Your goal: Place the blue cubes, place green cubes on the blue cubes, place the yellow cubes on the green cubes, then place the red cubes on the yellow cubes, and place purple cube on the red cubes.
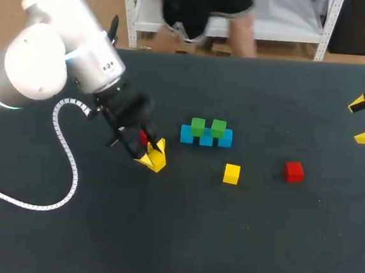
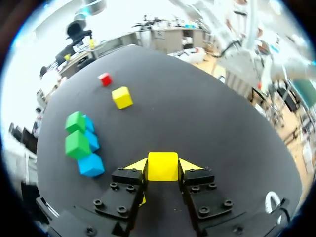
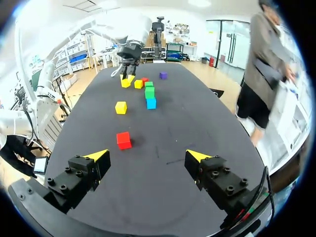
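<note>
At the left, the left hand (image 1: pixel 153 154) was closed on a yellow cube (image 2: pixel 163 165). The cube sat squarely between its 2 yellow tips and was touched from both sides. Whether it rested on the worktop or hung just above it could not be told. Just behind the hand lay a red cube (image 1: pixel 143 136), partly hidden by the fingers. The right wrist view showed the purple cube (image 3: pixel 163 75) farther off beyond it.

To the right of the hand, apart from it, stood a row of 3 blue cubes (image 1: pixel 206 139) with small gaps between them. On top were 2 green cubes (image 1: pixel 198 126), each seated over a gap between 2 blues. Near the row, on the robot's side of it, lay a second yellow cube (image 1: pixel 231 173), alone on the worktop. Farther right lay a second red cube (image 1: pixel 294 171), also alone.

At the far right edge the right hand (image 1: pixel 361 120) was spread wide with nothing between its fingers, well apart from every cube.
</note>
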`<action>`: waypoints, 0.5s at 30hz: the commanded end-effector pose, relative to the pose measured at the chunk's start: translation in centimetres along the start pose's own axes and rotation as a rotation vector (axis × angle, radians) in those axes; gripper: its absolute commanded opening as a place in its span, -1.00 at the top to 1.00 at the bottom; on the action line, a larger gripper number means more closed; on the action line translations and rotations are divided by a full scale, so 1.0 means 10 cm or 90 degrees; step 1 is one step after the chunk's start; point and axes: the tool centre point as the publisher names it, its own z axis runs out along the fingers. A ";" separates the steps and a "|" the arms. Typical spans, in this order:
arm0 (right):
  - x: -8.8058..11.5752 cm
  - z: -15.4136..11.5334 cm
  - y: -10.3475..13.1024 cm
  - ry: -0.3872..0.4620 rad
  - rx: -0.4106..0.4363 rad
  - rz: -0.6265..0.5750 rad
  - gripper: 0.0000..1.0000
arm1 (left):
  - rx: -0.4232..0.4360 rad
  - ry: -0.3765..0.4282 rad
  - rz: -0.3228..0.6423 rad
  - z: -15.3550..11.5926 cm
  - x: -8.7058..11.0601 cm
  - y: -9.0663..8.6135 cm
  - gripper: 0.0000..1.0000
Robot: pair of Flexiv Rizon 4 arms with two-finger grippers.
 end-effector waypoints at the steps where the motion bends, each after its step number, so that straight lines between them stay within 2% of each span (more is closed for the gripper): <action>1: 0.00 0.01 -0.01 -0.001 0.000 0.000 -1.00 | -0.073 -0.020 -0.072 -0.19 -0.15 -0.11 1.00; 5: 0.00 0.01 -0.01 -0.001 0.000 0.000 -1.00 | -0.128 -0.025 -0.122 -0.32 -0.31 -0.05 1.00; 6: 0.00 0.01 -0.01 -0.001 0.000 0.000 -1.00 | -0.135 -0.012 -0.147 -0.36 -0.36 0.00 1.00; 9: 0.00 0.01 -0.01 -0.001 0.000 0.000 -1.00 | -0.160 -0.002 -0.162 -0.44 -0.45 0.11 1.00; 15: 0.00 0.01 -0.01 -0.001 0.000 0.000 -1.00 | -0.210 -0.028 -0.219 -0.59 -0.58 0.40 1.00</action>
